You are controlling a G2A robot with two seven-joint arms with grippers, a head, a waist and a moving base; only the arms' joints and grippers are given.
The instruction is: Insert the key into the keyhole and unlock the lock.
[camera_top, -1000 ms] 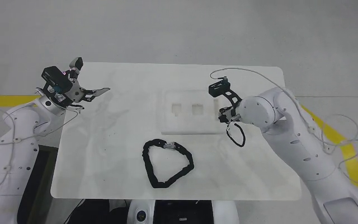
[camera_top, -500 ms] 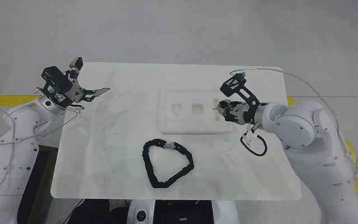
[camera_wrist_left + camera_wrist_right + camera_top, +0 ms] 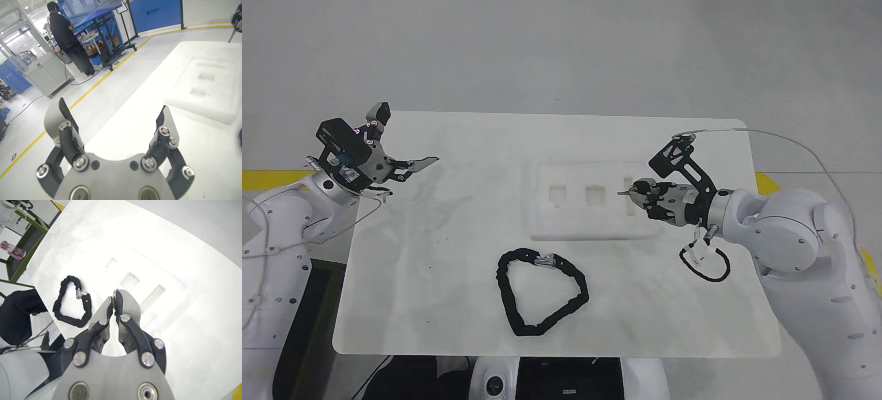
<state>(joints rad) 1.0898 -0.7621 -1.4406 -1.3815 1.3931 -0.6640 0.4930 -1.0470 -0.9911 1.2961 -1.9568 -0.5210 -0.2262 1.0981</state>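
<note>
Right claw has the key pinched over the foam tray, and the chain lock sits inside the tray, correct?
No. The chain lock lies on the table beside the tray, not inside it, as the top view shows. The right claw does pinch the key over the tray.

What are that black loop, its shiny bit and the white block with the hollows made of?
Black loop: seemingly a fabric sleeve, matte and wrinkled, perhaps over a chain.
Shiny bit: polished metal lock barrel, it glints.
White block: likely foam, matte, with soft-edged cut pockets.
</note>
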